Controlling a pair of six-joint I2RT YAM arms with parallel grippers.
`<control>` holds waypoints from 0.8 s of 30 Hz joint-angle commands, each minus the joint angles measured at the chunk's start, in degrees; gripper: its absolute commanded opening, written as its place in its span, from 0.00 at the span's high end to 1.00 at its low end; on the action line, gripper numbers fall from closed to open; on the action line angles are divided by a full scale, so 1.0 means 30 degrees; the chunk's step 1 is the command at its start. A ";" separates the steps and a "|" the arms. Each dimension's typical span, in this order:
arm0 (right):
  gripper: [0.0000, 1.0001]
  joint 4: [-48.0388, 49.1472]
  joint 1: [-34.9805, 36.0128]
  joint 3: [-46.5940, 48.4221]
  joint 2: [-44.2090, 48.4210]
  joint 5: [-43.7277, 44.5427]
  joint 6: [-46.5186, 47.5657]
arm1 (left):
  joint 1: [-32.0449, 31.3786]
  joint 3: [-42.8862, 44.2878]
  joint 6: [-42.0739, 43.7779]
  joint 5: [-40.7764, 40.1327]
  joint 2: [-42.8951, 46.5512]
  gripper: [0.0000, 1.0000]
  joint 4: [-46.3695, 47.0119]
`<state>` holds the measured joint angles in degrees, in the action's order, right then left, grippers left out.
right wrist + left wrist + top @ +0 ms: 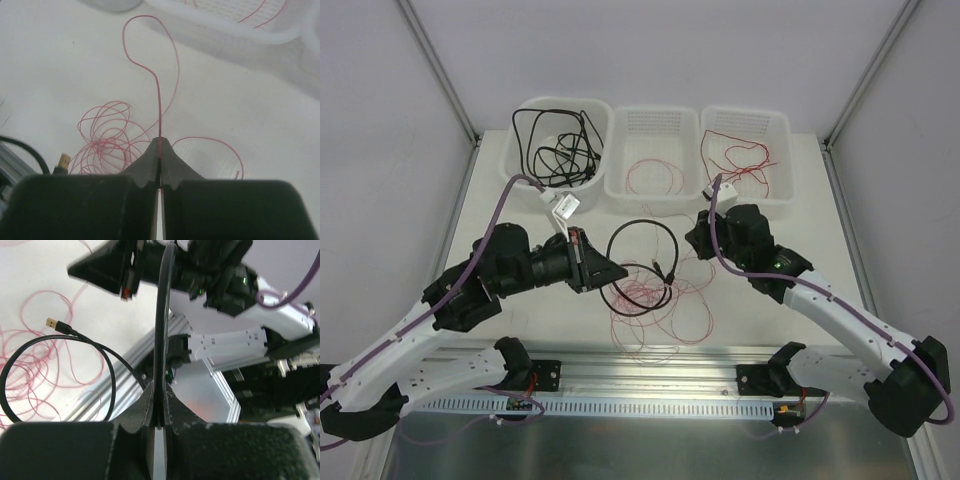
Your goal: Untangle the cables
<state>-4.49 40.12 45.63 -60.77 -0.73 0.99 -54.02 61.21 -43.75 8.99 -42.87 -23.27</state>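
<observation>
A black cable (642, 262) with a gold plug (54, 324) loops in the air over a tangle of fine pinkish-red wires (655, 300). My left gripper (613, 270) is shut on this black cable (161, 330), which runs straight up from between the fingertips in the left wrist view (159, 396). My right gripper (697, 237) sits just right of the loop and is shut on a thin red wire (159, 100) that curls away over the table. The tangle (107, 135) lies to the left of the right gripper (159, 146).
Three white baskets stand at the back: the left one (525, 115) holds black cables, the middle one (620, 190) a pinkish-red wire, the right one (782, 125) red wires. An aluminium rail (650, 365) runs along the near edge. The right arm (235, 285) fills the left wrist view's top.
</observation>
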 commanded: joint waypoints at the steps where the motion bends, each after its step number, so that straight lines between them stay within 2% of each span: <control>1: 0.99 -0.2513 -0.0684 0.1576 -0.0219 0.1854 0.0812 | -0.0099 -0.0101 0.0636 0.3000 -0.0094 1.00 0.0343; 3: 1.00 -0.3564 -0.1124 0.1724 -0.0745 0.2030 0.0375 | -0.0099 -0.0130 0.0695 0.2950 0.0284 1.00 0.0372; 6: 0.99 -0.4829 -0.1215 0.1259 -0.0895 0.2120 -0.0242 | -0.0099 -0.0043 0.1133 0.1343 0.1310 1.00 0.0343; 12: 0.86 -0.6704 -0.1156 -0.1933 0.1386 0.0949 -0.2086 | -0.0099 0.1245 0.2627 -0.3576 0.1812 1.00 0.0021; 14: 0.77 -0.7552 -0.1127 -0.2609 0.2909 0.0772 -0.2264 | -0.0099 0.1831 0.3243 -0.5040 0.1110 1.00 -0.0037; 17: 0.59 -0.9013 -0.1127 -0.2670 0.4780 0.0889 -0.2353 | -0.0070 0.3002 0.4268 -0.5224 -0.1025 1.00 -0.0037; 18: 0.46 -0.9368 -0.1127 -0.2641 0.5195 0.0889 -0.2324 | 0.0017 0.3266 0.4444 -0.5341 -0.1611 1.00 -0.0037; 20: 0.33 -1.0102 -0.1097 -0.2495 0.6508 0.0917 -0.2294 | 0.0513 0.4232 0.5234 -0.5313 -0.3632 1.00 -0.0037; 21: 0.21 -1.0336 -0.1068 -0.2465 0.6923 0.0947 -0.2294 | 0.0922 0.4670 0.5440 -0.4732 -0.4248 1.00 -0.0037; 24: 0.05 -1.1245 -0.1097 -0.2086 0.8564 0.1298 -0.2207 | 0.3789 0.6428 0.5735 -0.3035 -0.6154 1.00 0.0050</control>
<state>-33.52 36.64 36.69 -38.79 2.39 -5.41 -48.49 76.05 -30.15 -2.90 -57.80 -24.58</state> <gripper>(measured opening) 0.897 0.040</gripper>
